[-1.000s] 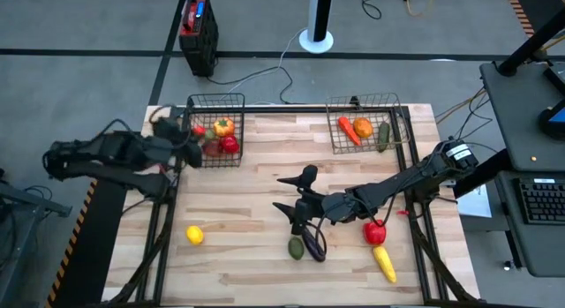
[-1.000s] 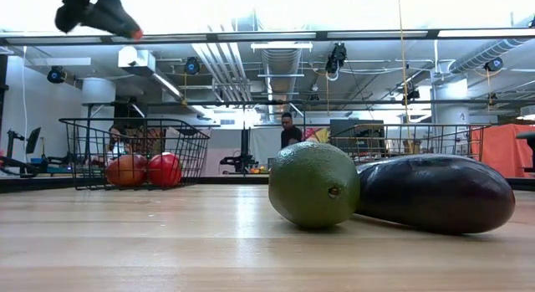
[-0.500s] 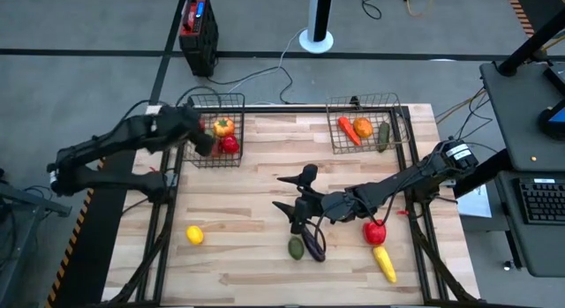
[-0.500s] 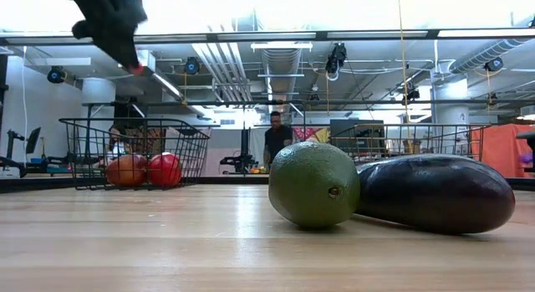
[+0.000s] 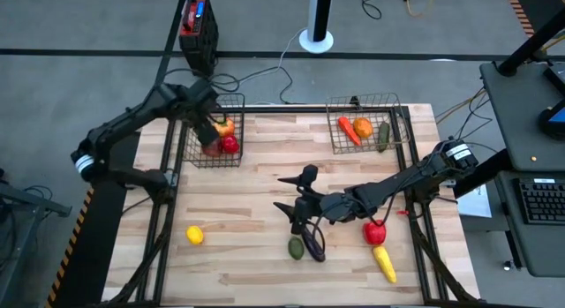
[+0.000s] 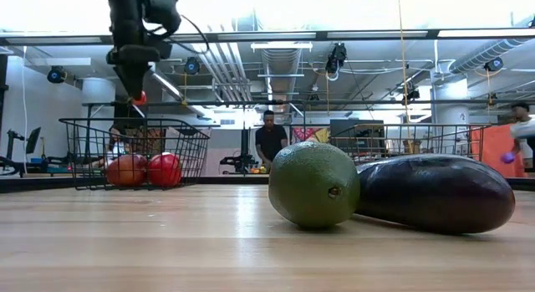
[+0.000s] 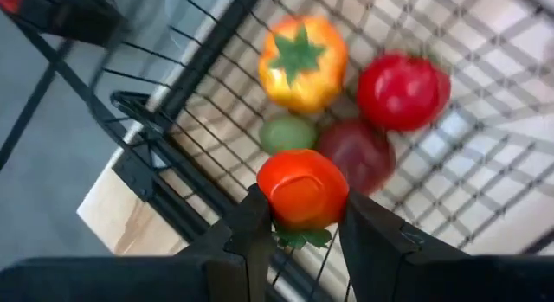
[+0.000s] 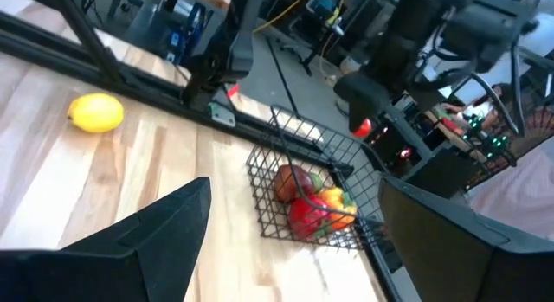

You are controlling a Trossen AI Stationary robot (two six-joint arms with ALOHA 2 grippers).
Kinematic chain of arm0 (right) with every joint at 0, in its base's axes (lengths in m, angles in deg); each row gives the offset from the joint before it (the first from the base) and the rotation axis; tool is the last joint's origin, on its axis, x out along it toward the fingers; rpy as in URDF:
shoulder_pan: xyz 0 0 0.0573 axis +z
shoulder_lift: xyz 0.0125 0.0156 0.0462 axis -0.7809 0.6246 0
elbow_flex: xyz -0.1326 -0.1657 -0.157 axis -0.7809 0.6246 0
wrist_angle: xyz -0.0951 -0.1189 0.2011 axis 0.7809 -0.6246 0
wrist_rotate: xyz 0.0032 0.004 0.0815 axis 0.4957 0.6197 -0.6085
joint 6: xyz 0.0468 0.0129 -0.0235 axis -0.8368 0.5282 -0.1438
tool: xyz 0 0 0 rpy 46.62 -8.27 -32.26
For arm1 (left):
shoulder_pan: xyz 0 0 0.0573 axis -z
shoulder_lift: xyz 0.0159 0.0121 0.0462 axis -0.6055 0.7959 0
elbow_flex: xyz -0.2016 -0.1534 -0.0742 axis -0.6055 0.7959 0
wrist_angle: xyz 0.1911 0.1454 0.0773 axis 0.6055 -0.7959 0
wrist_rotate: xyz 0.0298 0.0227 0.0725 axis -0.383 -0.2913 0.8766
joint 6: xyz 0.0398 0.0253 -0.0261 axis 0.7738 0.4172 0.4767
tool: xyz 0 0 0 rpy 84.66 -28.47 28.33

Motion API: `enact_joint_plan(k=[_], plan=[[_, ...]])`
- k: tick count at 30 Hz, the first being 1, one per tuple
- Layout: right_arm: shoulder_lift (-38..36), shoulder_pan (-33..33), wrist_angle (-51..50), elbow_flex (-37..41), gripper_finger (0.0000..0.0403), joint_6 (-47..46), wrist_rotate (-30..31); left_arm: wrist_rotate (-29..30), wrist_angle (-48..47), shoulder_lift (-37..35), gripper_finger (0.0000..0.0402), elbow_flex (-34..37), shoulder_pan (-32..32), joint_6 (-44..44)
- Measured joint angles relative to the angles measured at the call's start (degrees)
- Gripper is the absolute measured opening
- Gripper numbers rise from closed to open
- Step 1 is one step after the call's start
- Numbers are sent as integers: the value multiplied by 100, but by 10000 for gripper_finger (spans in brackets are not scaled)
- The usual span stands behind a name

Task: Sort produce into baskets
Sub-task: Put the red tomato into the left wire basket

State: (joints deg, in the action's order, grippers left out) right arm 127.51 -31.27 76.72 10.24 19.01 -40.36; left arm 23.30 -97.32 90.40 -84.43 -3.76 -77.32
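Note:
My left gripper [image 5: 208,128] hangs over the left wire basket [image 5: 192,154] and is shut on a small red-orange fruit [image 7: 303,188] with a green stalk. It also shows in the low view [image 6: 139,96], above the basket [image 6: 180,129]. In the basket lie a yellow-orange pepper [image 7: 301,61], two red fruits [image 7: 402,90] and a small green one [image 7: 288,133]. My right gripper [image 5: 288,194] is open and empty over the table's middle, just above the purple eggplant [image 5: 314,244] and a green fruit [image 5: 296,248] that lie on the wood. My left gripper pinches the red-orange fruit by two opposite sides [image 7: 275,198] between its two fingers [image 7: 256,222]. The fingers point down from above. The fruit is lifted clear above the basket, its green stalk [image 7: 299,239] turned back toward the gripper's body.
The right basket [image 5: 337,142] holds a carrot [image 5: 348,130], an orange [image 5: 363,128] and a cucumber [image 5: 384,136]. A lemon [image 5: 194,235] lies near left; a red apple [image 5: 375,231] and a yellow corn [image 5: 385,262] near right. A black-and-red box [image 5: 198,30] stands beyond the table.
My left gripper has carried the red-orange fruit a little toward the far side, over the left basket. It has turned to point down and come lower. My right arm has kept still.

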Motion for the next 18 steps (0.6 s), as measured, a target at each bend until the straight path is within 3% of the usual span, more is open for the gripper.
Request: enact_joint_plan(k=[10, 18], plan=[[-2, 0, -73, 2, 325, -197, -1, -163, -245, 907, 107, -52, -45, 1039], [-2, 0, -106, 2, 325, -195, -1, -154, 118, 1063, 109, 70, -45, 1299]])
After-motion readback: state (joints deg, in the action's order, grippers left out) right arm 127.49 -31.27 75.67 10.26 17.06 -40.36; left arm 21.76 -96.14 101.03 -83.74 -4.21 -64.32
